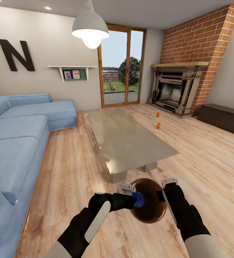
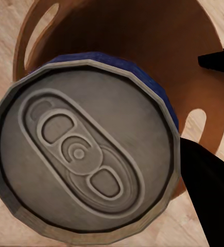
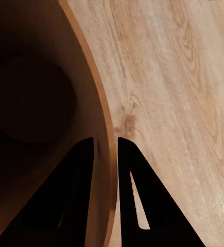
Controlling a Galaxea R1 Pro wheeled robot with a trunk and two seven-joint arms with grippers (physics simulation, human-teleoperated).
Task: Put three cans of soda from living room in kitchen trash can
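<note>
My left gripper (image 1: 134, 199) is shut on a blue can of soda (image 1: 138, 200) and holds it over the open mouth of the tash can (image 1: 151, 214). In the left wrist view the can's grey top (image 2: 86, 154) is close up, with the bin's orange-brown inside (image 2: 142, 31) behind it. My right gripper (image 1: 163, 191) is shut on the bin's rim (image 3: 99, 103), one finger (image 3: 73, 195) inside the wall and one outside. Two small orange cans of soda (image 1: 158, 114) (image 1: 158, 125) stand on the wood floor near the fireplace.
A glass coffee table (image 1: 127, 139) stands just ahead of the bin. The blue sectional sofa (image 1: 20, 136) runs along the left. A brick fireplace (image 1: 174, 93) and a low dark cabinet (image 1: 224, 118) are at the right. Wood floor lies open right of the table.
</note>
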